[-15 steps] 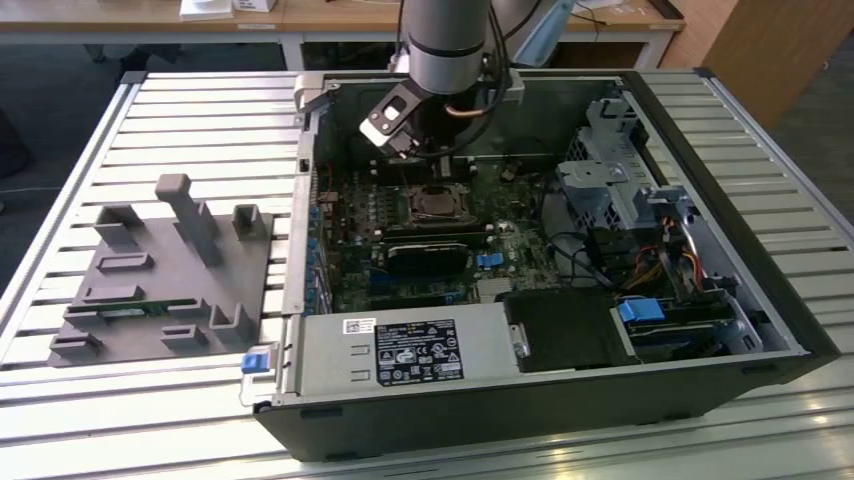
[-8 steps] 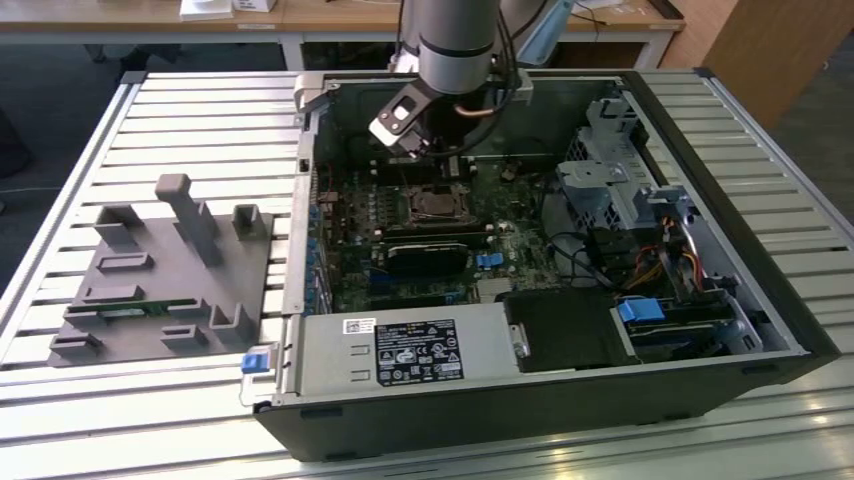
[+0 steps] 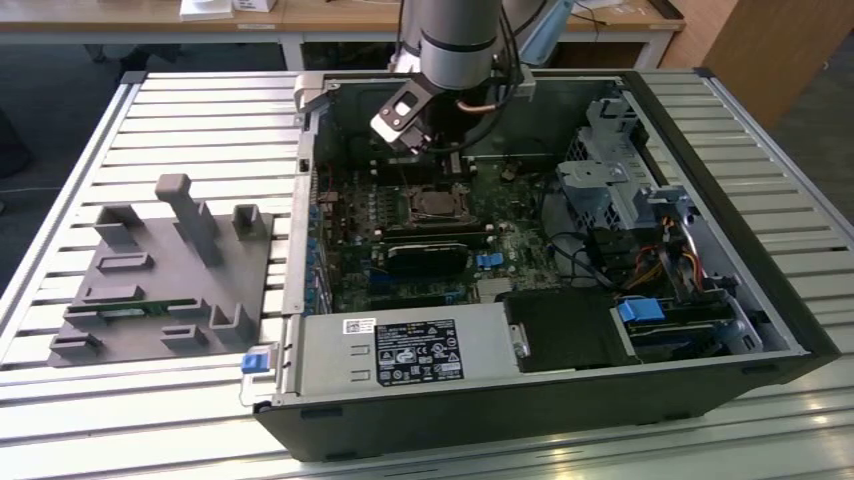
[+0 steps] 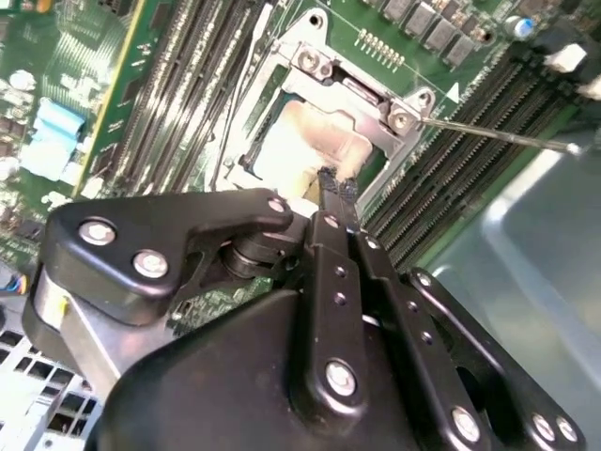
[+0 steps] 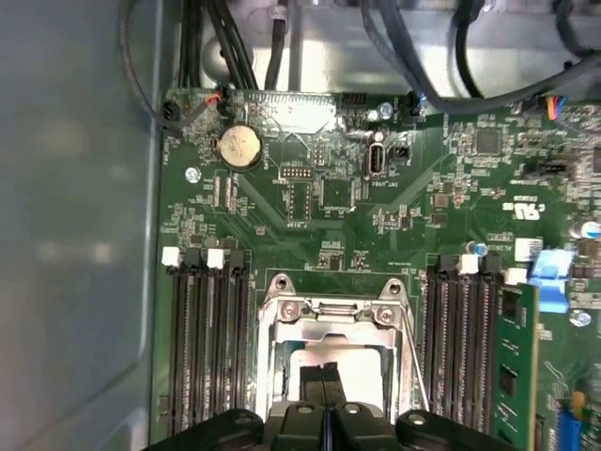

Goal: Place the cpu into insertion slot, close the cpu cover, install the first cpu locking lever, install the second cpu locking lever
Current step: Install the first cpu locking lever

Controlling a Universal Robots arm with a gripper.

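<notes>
The black metal gripper (image 4: pixel 333 188), its two fingers (image 5: pixel 310 395) pressed together with nothing between them, hangs just over the small flat silver square cpu (image 5: pixel 329 352), which lies in the square metal-rimmed insertion slot (image 3: pixel 430 205) in the middle of the green board (image 5: pixel 310 207), under the thin silver cpu cover (image 5: pixel 333 319).

— Half buried under the gripper (image 4: pixel 333 188) in the second wrist view: the cpu (image 4: pixel 300 150) and cpu cover (image 4: pixel 352 94).
— Cropped at the picture's edge in the first wrist view, too.
— Too small to separate from the insertion slot (image 3: pixel 434 205) in the exterior view; arm (image 3: pixel 454 40) cut off at the top edge.
</notes>
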